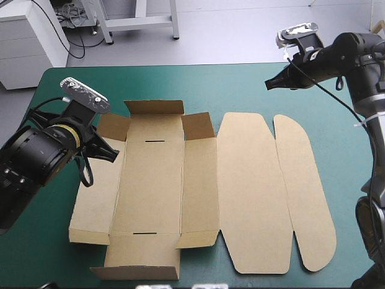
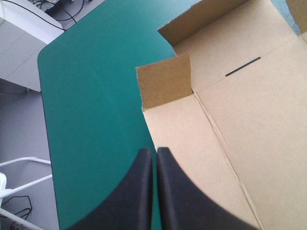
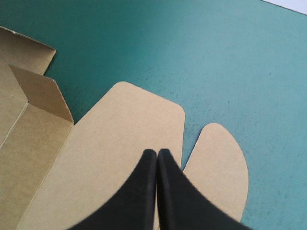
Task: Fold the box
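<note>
Left gripper (image 2: 154,152) is pinched shut on nothing, over the left wall panel of the box (image 1: 150,180). Right gripper (image 3: 157,153) is shut and empty too, up over the lid (image 1: 249,192). Box is matte brown board, mostly flat mid-table on the teal-green cover (image 1: 240,84). Long axis runs left-right, rounded tuck flap (image 1: 304,192) points right, far corner tabs (image 1: 198,125) stand up.

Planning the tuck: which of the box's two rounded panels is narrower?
The outer panel, at the sheet's edge on the right arm's side; the inner panel beside it is wider.
</note>
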Available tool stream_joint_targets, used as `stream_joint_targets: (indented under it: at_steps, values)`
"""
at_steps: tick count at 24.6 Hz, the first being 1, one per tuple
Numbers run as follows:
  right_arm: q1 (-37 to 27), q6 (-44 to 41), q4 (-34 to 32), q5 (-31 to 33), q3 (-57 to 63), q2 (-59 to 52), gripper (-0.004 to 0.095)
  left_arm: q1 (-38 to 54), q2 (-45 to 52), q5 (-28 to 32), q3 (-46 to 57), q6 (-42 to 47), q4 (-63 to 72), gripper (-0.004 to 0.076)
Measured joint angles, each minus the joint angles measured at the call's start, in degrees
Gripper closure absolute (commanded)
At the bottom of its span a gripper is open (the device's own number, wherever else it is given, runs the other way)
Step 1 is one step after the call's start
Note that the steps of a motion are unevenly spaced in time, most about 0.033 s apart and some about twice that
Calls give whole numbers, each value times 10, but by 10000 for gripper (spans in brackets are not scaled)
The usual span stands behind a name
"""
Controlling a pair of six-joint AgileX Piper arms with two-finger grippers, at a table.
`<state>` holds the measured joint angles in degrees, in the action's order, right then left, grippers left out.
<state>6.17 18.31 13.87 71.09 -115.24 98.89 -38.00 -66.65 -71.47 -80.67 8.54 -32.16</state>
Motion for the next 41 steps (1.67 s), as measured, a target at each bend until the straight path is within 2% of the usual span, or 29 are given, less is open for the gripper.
stream_joint_targets:
  at_steps: [4, 9, 12, 15, 21, 31, 37, 39, 41]
  values:
    - [-16, 11, 12, 1, 49, -22, 926, 2, -1, 1, 0, 0, 17, 709]
    - [-29, 26, 16, 1, 123, -62, 926, 89, -20, 26, 0, -48, 117, 709]
    - [-31, 35, 17, 1, 166, -105, 926, 229, -55, 31, 0, -177, 305, 709]
    - [-31, 41, 18, 1, 205, -150, 926, 385, -86, 4, 0, -294, 482, 709]
    - [-31, 52, 9, -11, 292, -228, 926, 592, -94, 0, 0, -379, 649, 709]
    - [-31, 54, -13, -42, 403, -309, 927, 770, -94, 0, 0, -427, 698, 710]
    - [-31, 55, -14, -51, 412, -320, 927, 812, -94, 1, 0, -432, 749, 709]
    - [-31, 55, -14, -51, 412, -320, 927, 818, -94, 9, 0, -427, 751, 693]
    - [-31, 55, -13, -51, 412, -321, 927, 827, -97, 20, 0, -413, 751, 629]
